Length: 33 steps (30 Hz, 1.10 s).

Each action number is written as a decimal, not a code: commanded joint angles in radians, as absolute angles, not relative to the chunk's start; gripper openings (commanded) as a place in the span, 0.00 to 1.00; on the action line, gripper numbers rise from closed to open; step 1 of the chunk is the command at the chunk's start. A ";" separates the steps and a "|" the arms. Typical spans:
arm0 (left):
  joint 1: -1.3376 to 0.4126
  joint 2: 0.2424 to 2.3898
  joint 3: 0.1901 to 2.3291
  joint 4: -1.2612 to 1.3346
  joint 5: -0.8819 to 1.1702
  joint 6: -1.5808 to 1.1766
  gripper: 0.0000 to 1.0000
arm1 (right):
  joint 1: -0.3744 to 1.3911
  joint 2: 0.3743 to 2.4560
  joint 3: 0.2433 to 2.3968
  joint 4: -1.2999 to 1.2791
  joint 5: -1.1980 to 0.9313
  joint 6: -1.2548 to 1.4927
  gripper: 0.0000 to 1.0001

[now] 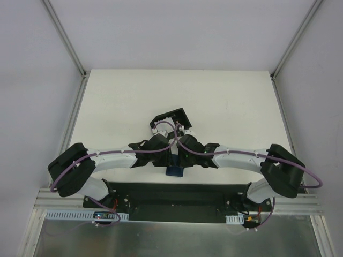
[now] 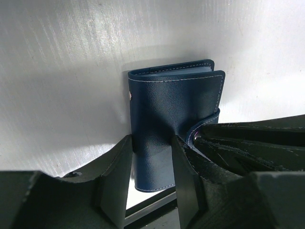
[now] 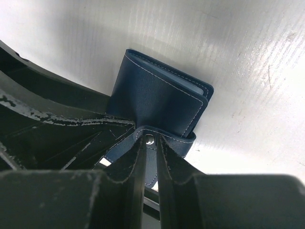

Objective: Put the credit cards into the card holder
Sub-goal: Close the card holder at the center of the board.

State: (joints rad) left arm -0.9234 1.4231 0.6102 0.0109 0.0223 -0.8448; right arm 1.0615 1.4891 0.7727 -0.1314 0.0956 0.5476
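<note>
Card holder (image 2: pixel 176 100) folded shut, body squeezed in left claw (image 2: pixel 151 152), snap strap (image 3: pixel 177 142) pinched in right claw (image 3: pixel 151 143) right beside it.

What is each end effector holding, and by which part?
Left end effector clamps the wallet across its middle; right end effector pinches its snap strap.

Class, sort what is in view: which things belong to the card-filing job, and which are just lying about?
Job: card holder, held by left gripper, strap pinched by right gripper; no credit cards visible.
Lying about: black box frame on the table.
</note>
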 commanded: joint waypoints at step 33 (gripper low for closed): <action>-0.933 1.407 0.555 -0.064 -0.048 -0.868 0.37 | 1.043 1.735 0.827 -0.383 0.031 0.600 0.07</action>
State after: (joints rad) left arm -0.9234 1.4128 0.5957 0.0170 0.0071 -0.8707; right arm 1.0393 1.6089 0.9184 -0.3153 0.0559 0.5766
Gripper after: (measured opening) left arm 0.373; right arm 0.102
